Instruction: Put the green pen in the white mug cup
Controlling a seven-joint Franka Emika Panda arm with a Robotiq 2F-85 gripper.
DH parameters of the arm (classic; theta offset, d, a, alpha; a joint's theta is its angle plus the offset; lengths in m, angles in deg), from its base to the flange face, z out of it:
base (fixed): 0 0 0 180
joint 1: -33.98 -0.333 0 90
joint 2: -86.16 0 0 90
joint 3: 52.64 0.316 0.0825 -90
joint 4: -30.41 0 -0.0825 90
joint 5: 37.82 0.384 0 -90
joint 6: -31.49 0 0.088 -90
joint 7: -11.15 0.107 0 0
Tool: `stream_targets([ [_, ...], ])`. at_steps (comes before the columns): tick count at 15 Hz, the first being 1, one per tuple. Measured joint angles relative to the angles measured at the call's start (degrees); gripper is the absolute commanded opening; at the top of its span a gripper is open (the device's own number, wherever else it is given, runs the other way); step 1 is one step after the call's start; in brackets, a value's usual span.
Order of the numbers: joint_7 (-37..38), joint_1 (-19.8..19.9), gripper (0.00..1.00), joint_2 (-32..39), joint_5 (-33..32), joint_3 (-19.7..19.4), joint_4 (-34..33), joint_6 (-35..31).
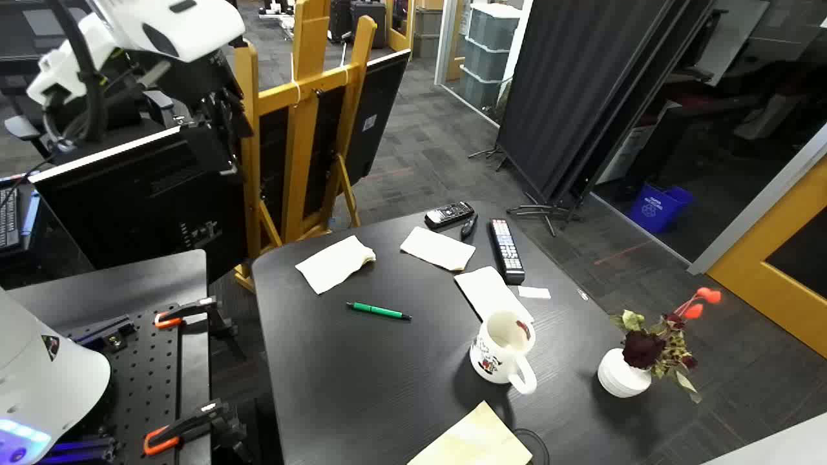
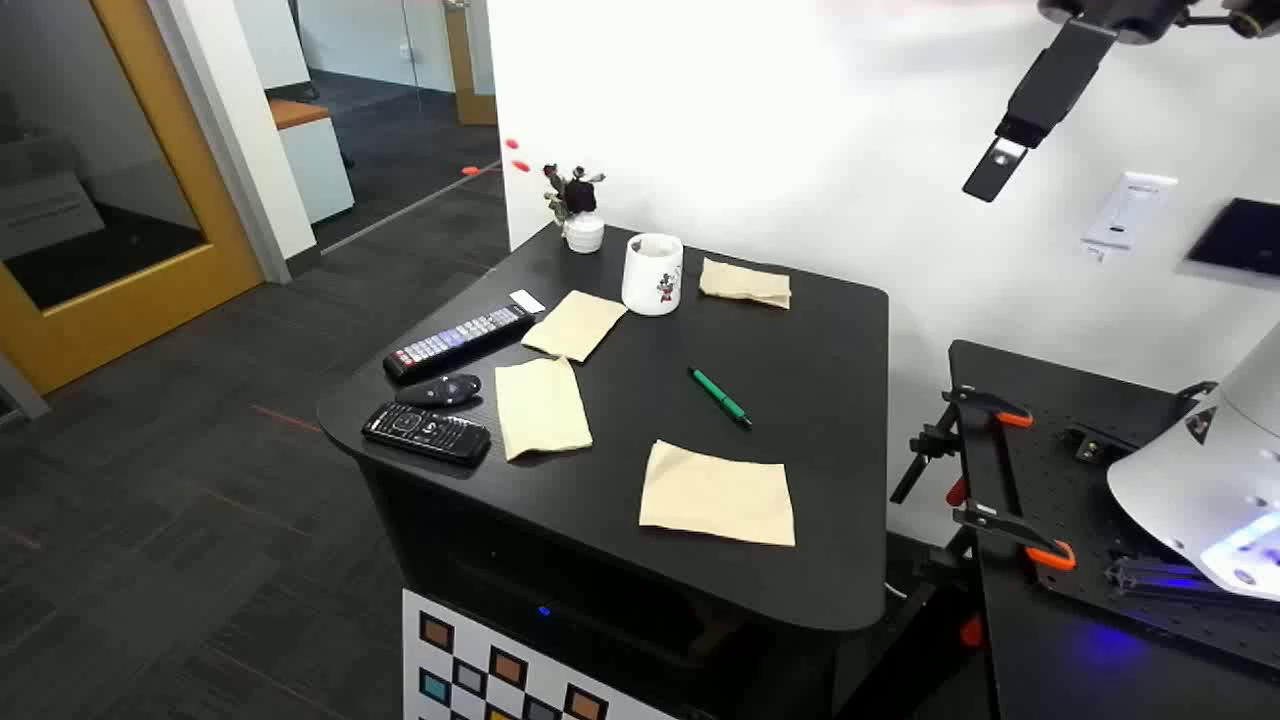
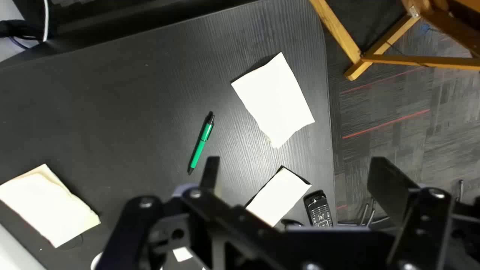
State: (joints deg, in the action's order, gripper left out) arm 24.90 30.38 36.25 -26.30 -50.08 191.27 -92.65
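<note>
By our reading, we are at the very start of this job, with none of the moving done. The green pen point(image 1: 378, 311) lies flat on the dark surface point(image 1: 349, 374), on a bare stretch with nothing on top of it; in an exterior view we see it between the white mug point(image 2: 652, 275) and a sheet of pale paper point(image 2: 716, 495), touching neither. The mug stands upright, well apart from the pen, with its handle out to the side and its mouth uncovered, and no pen sticks out of it. Our gripper point(image 3: 296, 168) has its fingers point(image 3: 210, 170) spread wide apart and holds nothing; both exterior views show it high above the surface and off to the side of the mug. In the wrist view the pen sits just beyond one fingertip, outside the gap, so we judge that we are not lined up for the grasp. All of the real work is left, then: we need to bring the gripper over the pen, turn it to close across the barrel, go down, take hold and lift, then carry the pen to the mug, tip it enough to enter the mouth, and let go. A white curve at the lower edge of the wrist view may be the mug, but we cannot tell.
</note>
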Motion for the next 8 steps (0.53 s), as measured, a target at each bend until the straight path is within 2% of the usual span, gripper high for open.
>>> stream_targets([
  [8,0.0,0.09,1.0,0.47,0.0,0.0,0.2,0.0],
])
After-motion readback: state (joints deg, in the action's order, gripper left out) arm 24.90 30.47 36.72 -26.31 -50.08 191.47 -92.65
